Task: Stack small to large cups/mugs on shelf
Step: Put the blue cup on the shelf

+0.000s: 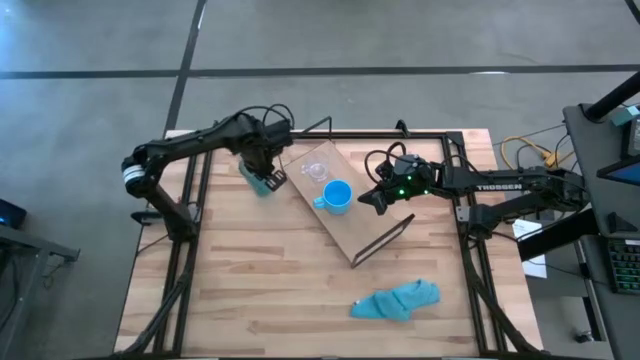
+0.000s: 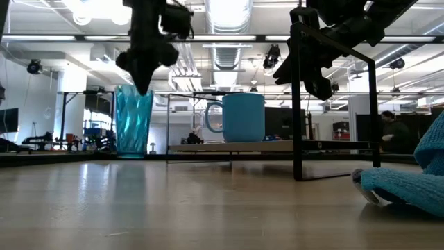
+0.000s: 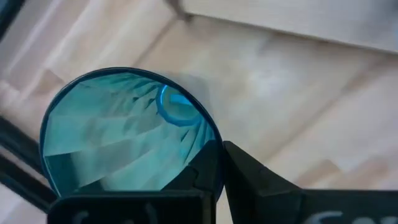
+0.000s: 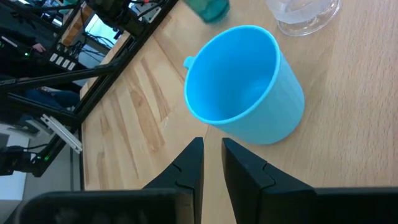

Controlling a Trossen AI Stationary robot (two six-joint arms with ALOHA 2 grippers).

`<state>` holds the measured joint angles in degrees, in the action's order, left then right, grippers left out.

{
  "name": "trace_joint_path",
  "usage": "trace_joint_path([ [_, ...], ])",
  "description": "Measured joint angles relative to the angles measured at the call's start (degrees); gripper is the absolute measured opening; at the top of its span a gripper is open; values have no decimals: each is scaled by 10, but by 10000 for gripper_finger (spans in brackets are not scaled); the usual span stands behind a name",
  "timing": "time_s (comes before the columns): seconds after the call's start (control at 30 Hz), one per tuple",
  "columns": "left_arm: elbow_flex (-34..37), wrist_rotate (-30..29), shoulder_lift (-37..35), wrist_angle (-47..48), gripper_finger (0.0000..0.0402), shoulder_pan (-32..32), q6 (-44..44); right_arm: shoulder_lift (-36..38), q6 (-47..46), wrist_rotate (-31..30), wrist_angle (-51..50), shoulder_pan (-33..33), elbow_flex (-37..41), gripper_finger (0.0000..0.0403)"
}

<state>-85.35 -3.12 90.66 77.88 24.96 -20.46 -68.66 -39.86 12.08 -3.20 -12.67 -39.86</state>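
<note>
The teal-green tumbler [image 1: 258,185] is held upright just above the tabletop, left of the shelf [image 1: 358,228]; it also shows in the low view [image 2: 133,125]. My left gripper [image 3: 222,163] is directly above it, shut at its rim. The shelf's board rests on black wire frame ends. The blue mug [image 1: 338,195] and the clear glass cup [image 1: 316,170] stand on the board, the cup farther back. My right gripper [image 4: 212,155] is slightly open and empty, just right of the mug [image 4: 249,93], above the board. My left gripper has the tumbler's rim [image 3: 210,134] on the side toward the shelf, one finger [image 3: 205,171] inside the tumbler and one outside. The fingers point down from above. The tumbler hangs upright with its base off the table [image 2: 133,154].
A blue cloth [image 1: 397,300] lies on the table near the front right; it fills the low view's right edge [image 2: 409,184]. The black frame rails [image 1: 190,200] run along the table's left and right sides. Bare wood lies in front of the shelf.
</note>
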Motion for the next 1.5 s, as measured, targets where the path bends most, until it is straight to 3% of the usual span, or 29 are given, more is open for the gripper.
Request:
trace_joint_path([
  [0.53, -91, 62, -24, -7, 0, -192, -79, 0, 0, 0, 0, 0, 0, 52],
  [0.8, -132, 66, -24, -104, 0, -267, -109, 0, 0, 0, 0, 0, 0, 52],
  [1.07, -137, 65, -22, -225, 0, -295, -107, 0, -2, 0, 4, 0, 0, 52],
  [1.5, -154, 60, 63, -249, 0, -296, -55, 56, -7, 1, 2, 0, 0, 52],
])
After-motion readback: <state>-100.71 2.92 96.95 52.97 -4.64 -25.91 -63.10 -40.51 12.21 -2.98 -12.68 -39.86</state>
